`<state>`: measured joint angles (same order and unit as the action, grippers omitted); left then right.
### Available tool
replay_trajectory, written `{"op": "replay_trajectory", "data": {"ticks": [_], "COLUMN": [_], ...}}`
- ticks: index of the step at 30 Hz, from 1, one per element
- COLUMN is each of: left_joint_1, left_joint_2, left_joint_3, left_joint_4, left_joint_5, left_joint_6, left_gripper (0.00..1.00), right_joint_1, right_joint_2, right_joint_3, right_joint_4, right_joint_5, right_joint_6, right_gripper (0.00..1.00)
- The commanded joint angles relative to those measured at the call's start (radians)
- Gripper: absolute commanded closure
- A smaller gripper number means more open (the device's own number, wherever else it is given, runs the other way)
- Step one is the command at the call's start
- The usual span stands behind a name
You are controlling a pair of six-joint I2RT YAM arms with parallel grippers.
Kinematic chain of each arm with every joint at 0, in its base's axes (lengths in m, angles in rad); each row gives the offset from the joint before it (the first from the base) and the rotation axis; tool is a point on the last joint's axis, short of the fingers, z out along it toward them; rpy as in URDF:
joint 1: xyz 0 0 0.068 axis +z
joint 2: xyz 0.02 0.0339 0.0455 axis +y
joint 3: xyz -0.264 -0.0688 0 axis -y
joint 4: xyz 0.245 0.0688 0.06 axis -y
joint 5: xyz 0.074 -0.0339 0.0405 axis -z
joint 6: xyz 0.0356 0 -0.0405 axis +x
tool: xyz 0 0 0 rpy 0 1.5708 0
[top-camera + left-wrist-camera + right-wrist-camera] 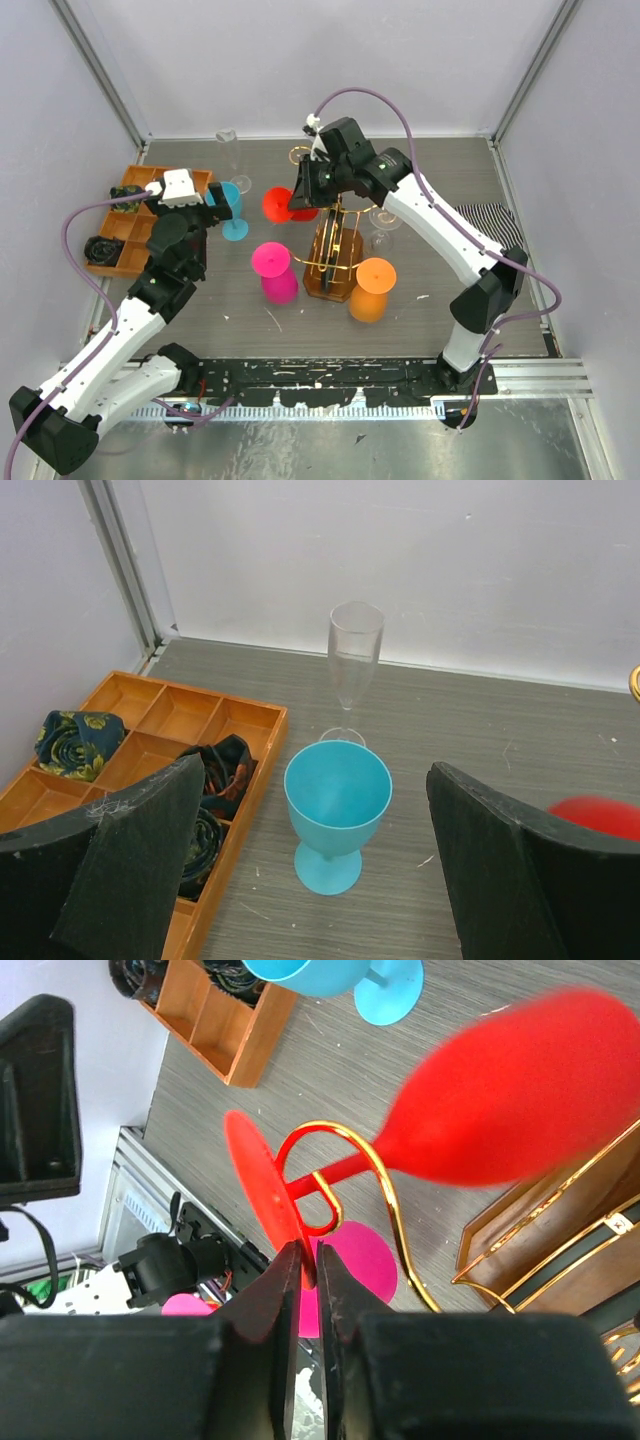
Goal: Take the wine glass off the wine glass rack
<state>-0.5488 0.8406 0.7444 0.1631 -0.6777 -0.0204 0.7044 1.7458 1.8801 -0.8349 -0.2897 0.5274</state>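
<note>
A red wine glass (280, 205) hangs on its side from a curled gold hook (385, 1175) of the wine glass rack (335, 262), which stands on a brown wooden base mid-table. In the right wrist view its bowl (510, 1110) points right and its round foot (262, 1195) stands edge-on. My right gripper (308, 1255) is shut on the rim of that foot; from above it (300, 195) sits at the rack's far left arm. My left gripper (315, 780) hangs open above a blue goblet (337, 805), touching nothing.
A pink goblet (272, 270) and an orange goblet (372, 285) hang upside down from the rack. A clear flute (354, 650) stands near the back wall. A wooden tray (120, 235) with rolled ties lies at the left; a striped cloth (485, 215) lies at the right.
</note>
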Motion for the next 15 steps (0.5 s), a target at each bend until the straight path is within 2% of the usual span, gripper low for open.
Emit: {"op": "replay_trajectory", "data": {"ticks": [1, 5, 11, 15], "left_joint_1": [-0.002, -0.002, -0.002, -0.001], "left_joint_2": [-0.007, -0.004, 0.008, 0.008], "left_joint_3": [0.045, 0.049, 0.062, 0.071], "left_joint_4": [-0.007, -0.016, -0.04, -0.062], "left_joint_5": [0.014, 0.018, 0.029, 0.029], "left_joint_6": [-0.004, -0.007, -0.024, -0.026], "left_gripper": [0.01, 0.01, 0.01, 0.01], "right_joint_1": [-0.012, -0.044, -0.13, -0.175], "right_joint_2": [-0.054, -0.093, -0.114, -0.126], "right_joint_3": [-0.018, -0.038, -0.113, -0.197], "right_joint_4": [0.025, 0.068, 0.206, 0.376], "right_joint_5": [0.026, -0.002, -0.174, -0.336], "right_joint_6": [0.0, 0.019, 0.107, 0.219], "right_gripper": [0.87, 0.98, 0.99, 0.99]}}
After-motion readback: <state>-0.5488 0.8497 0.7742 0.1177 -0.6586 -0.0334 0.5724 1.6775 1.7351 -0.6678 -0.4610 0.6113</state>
